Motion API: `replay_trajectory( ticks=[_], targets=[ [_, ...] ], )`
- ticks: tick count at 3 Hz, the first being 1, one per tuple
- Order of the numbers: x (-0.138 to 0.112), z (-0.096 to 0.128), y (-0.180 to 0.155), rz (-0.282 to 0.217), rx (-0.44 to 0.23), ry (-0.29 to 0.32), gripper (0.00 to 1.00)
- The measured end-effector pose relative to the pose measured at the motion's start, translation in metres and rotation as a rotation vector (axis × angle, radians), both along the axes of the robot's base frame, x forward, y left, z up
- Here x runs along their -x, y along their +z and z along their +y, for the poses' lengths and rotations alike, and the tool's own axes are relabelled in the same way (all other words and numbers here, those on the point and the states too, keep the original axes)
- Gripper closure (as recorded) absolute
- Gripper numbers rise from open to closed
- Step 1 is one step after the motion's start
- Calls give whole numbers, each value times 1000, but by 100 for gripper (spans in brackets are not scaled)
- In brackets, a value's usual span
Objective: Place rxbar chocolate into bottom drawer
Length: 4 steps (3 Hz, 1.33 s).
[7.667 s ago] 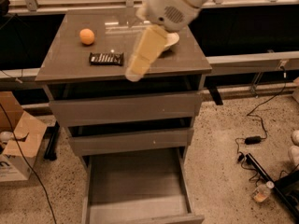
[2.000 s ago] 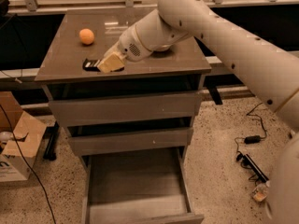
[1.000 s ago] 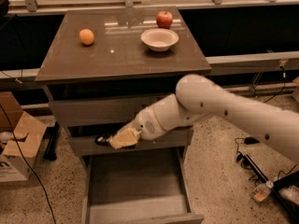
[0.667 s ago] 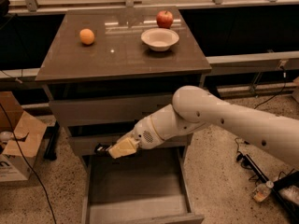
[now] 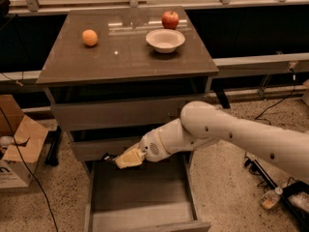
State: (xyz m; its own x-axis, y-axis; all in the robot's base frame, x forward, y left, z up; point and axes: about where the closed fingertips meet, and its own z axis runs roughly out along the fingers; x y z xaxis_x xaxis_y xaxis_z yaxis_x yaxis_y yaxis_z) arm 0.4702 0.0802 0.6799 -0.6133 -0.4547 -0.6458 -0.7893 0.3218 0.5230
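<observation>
The bottom drawer (image 5: 145, 193) stands pulled out at the foot of the cabinet, its flat grey floor bare. My gripper (image 5: 123, 159), with pale yellowish fingers, hovers over the drawer's back left corner, just below the middle drawer's front. It is shut on the rxbar chocolate (image 5: 108, 156), of which only a small black end sticks out to the left of the fingers. My white arm (image 5: 227, 132) reaches in from the right, across the cabinet front.
On the cabinet top sit an orange (image 5: 90, 37), a white bowl (image 5: 165, 39) and a red apple (image 5: 170, 19). A cardboard box (image 5: 19, 151) stands on the floor at the left. Cables and small items lie on the floor at the right.
The bar left the cabinet top in my gripper. The arm swung down in front of the drawers and has sunk a little further toward the open bottom drawer.
</observation>
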Motion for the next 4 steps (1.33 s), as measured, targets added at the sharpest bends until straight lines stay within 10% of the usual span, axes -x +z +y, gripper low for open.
replay_trajectory(
  ticks=[3, 4],
  targets=[
    [3, -50, -230, 278, -48, -134, 100],
    [11, -49, -255, 324, -59, -142, 100]
  ],
)
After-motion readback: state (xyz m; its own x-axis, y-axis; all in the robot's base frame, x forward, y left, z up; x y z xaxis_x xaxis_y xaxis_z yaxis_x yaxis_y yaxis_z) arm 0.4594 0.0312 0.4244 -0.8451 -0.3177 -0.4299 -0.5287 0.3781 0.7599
